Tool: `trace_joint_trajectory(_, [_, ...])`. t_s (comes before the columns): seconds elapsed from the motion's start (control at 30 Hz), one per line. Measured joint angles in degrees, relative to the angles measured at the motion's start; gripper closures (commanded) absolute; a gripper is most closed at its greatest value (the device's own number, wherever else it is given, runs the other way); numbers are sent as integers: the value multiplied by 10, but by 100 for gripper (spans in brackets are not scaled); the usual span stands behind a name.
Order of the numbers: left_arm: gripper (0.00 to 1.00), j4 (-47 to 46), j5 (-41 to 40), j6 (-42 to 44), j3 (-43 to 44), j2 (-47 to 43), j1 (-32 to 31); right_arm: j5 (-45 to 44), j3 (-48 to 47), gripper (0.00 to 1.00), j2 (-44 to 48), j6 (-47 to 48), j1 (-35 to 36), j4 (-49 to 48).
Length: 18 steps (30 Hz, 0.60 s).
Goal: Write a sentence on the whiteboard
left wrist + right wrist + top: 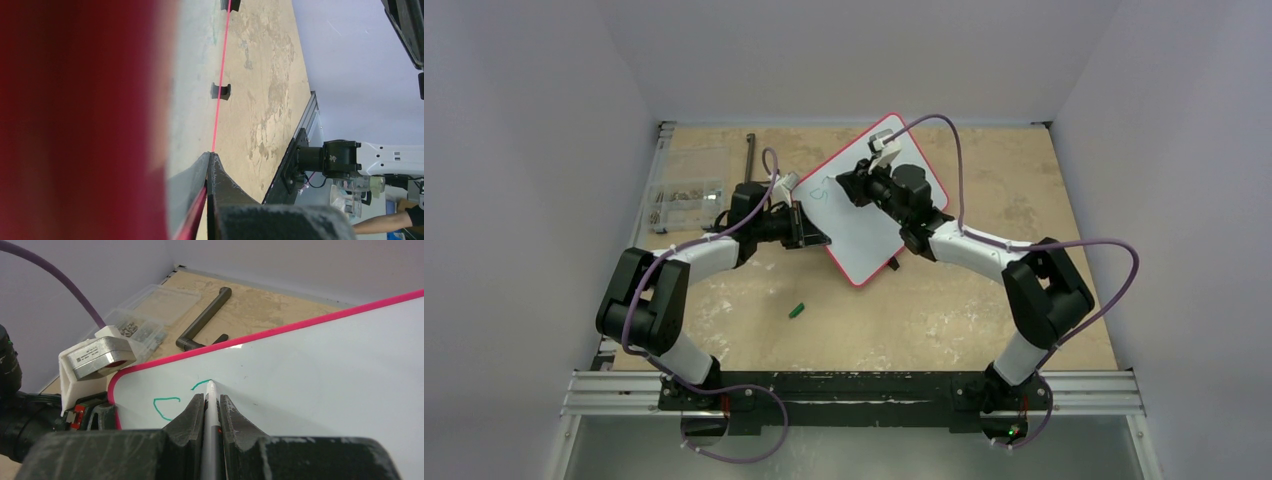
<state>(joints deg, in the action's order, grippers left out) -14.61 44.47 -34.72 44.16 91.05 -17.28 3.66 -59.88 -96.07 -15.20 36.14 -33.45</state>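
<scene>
Whiteboard (pixel 879 225): above desk (pixel 984 300), skewed. Left end effector (pixel 209 159): clamped on its left rim. Right end effector (pixel 212 399): pinching marker (pixel 211 407), tip at its upper-left corner beside green strokes (pixel 167 407). Keep pressure light, strokes slow.

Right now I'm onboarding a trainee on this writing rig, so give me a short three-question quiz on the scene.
1. True or false: the left gripper is clamped on the rim of the whiteboard.
2. What does the right gripper hold? A) a marker B) an eraser C) a cloth
3. Fill in: the strokes already on the board are ____ in colour.
Key: 1 true; 2 A; 3 green.
</scene>
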Motion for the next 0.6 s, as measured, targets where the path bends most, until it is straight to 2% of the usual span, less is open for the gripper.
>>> trace_joint_trajectory(0.6, [100,6,1,8,6,0,-1,-7,-16,100,9,6,-16,26])
